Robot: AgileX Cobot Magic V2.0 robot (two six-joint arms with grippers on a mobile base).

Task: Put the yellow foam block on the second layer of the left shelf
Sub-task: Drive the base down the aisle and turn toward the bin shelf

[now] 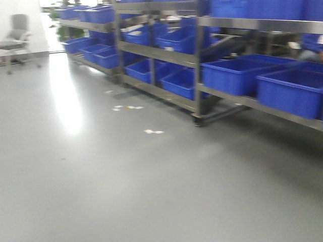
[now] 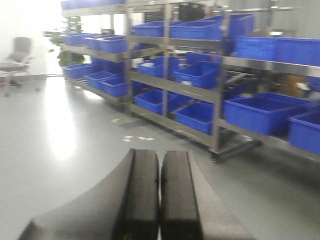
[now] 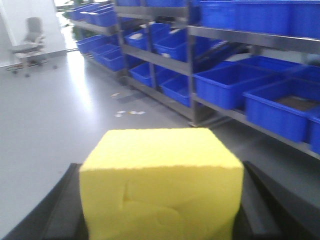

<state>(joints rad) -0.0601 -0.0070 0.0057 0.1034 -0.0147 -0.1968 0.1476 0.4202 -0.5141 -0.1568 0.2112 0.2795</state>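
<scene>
Far L, a grey chair by the wall. Pale scraps lie on the grey floor. Metal shelves run along the R side, loaded w/ blue bins. One or two hold sth pale; contents & labels too blurred to tell. Left gripper: jaws pressed together, nothing btwn. Right gripper: jaws clamped on the yellow foam block, off the floor, well apart from the shelves.

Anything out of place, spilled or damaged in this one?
Small pale scraps lie scattered on the grey floor before the shelves, possibly litter. The yellow foam block shows a creased dent on its near face.
</scene>
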